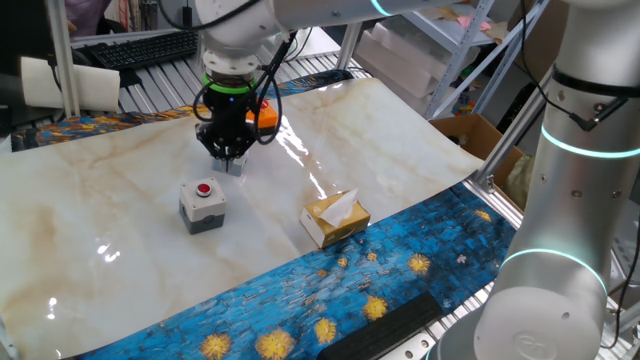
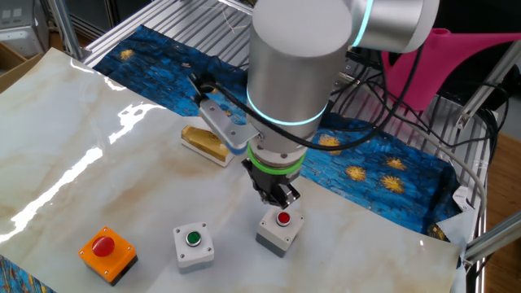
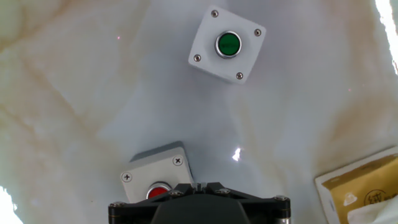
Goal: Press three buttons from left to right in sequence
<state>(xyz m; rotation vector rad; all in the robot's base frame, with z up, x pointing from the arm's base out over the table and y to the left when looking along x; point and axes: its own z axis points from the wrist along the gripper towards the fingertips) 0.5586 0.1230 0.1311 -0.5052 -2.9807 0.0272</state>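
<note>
The grey box with the red button stands on the marble tabletop, also in the other fixed view and at the bottom of the hand view. The grey box with the green button stands beside it; in one fixed view the gripper mostly hides it. The orange box with the red button is furthest along the row. My gripper hovers just above the far edge of the grey red-button box. Its fingertips touch each other, holding nothing.
A tan tissue box lies near the marble's edge, beside the blue starry cloth; it also shows in the other fixed view and the hand view. My own arm's silver lower part stands at the right.
</note>
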